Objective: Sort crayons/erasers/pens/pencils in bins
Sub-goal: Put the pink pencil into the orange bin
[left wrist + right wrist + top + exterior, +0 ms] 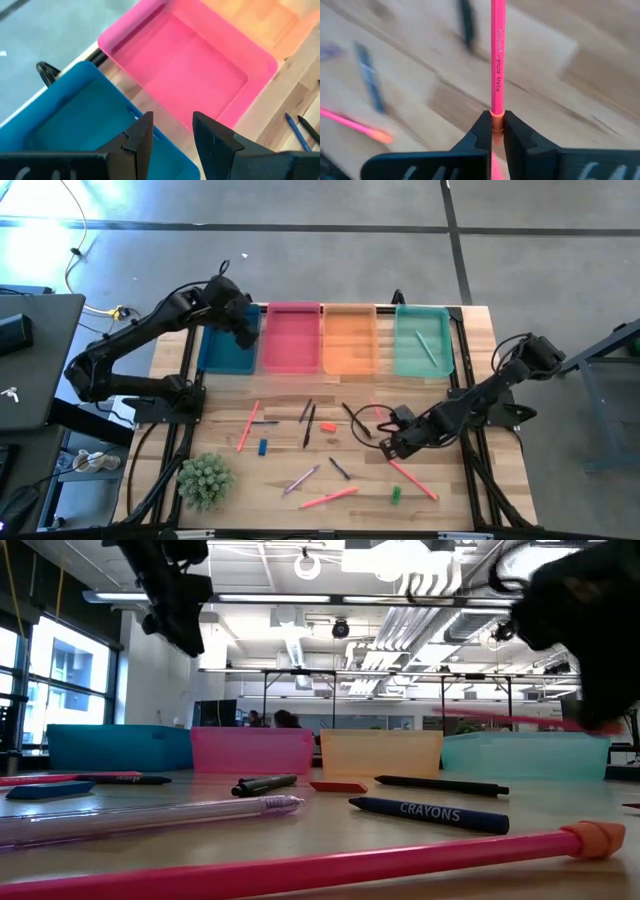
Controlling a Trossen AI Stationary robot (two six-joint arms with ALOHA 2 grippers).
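Observation:
Four bins stand in a row at the table's far edge: blue (228, 345), pink (291, 338), orange (350, 340) and teal (423, 352). My right gripper (392, 448) is low over the table's right middle, shut on a pink pencil (496, 55), which also shows in the low view (500, 720). My left gripper (243, 330) is open and empty, high over the blue bin's right edge (150, 131). A blue eraser (263, 447), a red eraser (327, 426) and a green eraser (396, 494) lie flat on the wood. My right gripper pinches the pink pencil between its two fingers at the orange band (496, 122) near one end. The fingers come from above and lie across the pencil. The pencil is lifted clear of the table, about level, and its long part points away toward the bins.
Loose sticks lie across the table's middle: pink pencils (248, 427) (328, 498) (412, 478), a purple pen (300, 478), a blue crayon (430, 812) and dark pens (306, 423). A pale stick (427, 345) lies in the teal bin. A small plant (205, 480) stands near left.

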